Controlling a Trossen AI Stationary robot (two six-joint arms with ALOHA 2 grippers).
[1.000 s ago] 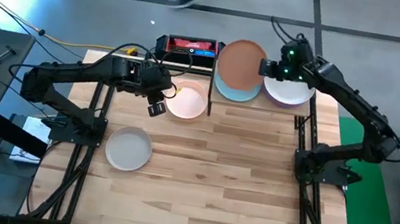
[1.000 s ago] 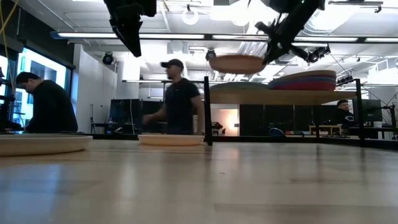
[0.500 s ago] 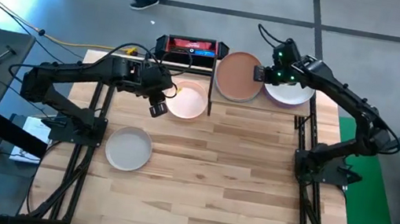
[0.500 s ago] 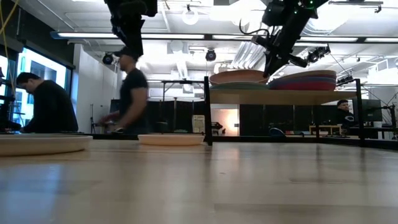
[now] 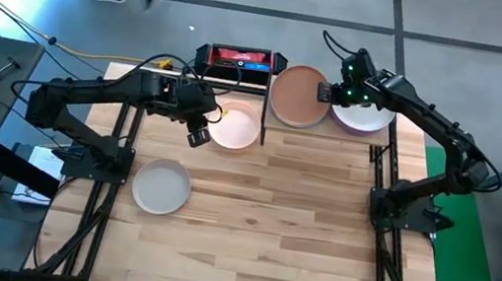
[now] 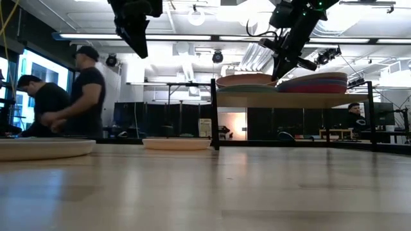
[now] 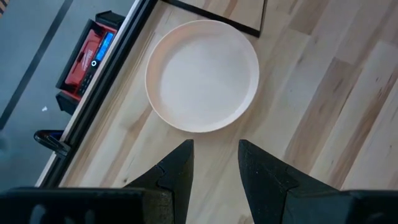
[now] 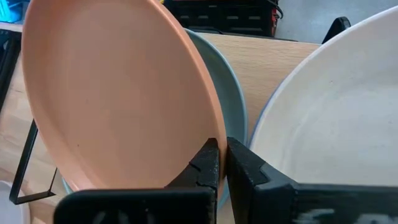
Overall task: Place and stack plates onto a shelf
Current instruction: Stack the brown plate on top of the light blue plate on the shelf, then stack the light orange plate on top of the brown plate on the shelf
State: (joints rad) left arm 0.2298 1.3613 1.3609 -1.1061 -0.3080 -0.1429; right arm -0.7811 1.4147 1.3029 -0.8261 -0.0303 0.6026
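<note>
No legible writing. Left gripper (image 5: 197,137) hovers upper left, fingers part open, over bare bench (image 5: 299,218) beside the cream plate (image 5: 234,124). Upper centre: right gripper (image 5: 326,92), fingers pinched on salmon-brown plate's (image 5: 298,96) rim, atop the teal plate (image 8: 231,93) on the shelf (image 6: 292,100).

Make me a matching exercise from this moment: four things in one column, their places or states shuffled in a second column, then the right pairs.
Things:
1. salmon-brown plate
2. cream plate
3. grey plate
4. left gripper

Places or states:
A. alone on the table, on the left arm's side
B. jaws open, above the table
C. pinched at its rim by the right gripper, on the shelf
D. on the table beside the shelf

Pairs: 1-C, 2-D, 3-A, 4-B
</note>
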